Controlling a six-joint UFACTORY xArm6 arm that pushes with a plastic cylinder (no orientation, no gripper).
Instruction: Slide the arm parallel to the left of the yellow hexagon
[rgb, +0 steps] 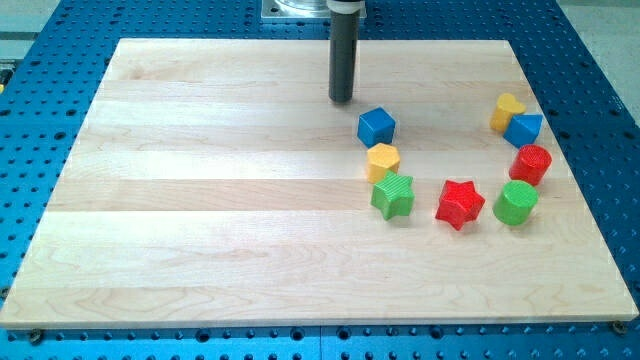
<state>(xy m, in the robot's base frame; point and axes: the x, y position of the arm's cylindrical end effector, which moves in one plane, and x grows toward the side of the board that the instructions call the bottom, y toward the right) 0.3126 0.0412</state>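
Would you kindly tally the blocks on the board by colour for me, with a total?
Blue: 2, blue cube and blue block
Yellow: 2, yellow hexagon and yellow block
Green: 2, green star and green cylinder
Red: 2, red star and red block
Total: 8

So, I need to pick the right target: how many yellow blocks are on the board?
2. One yellow hexagon sits between the blue cube and green star; another yellow block is at the view's right. None appear hidden.
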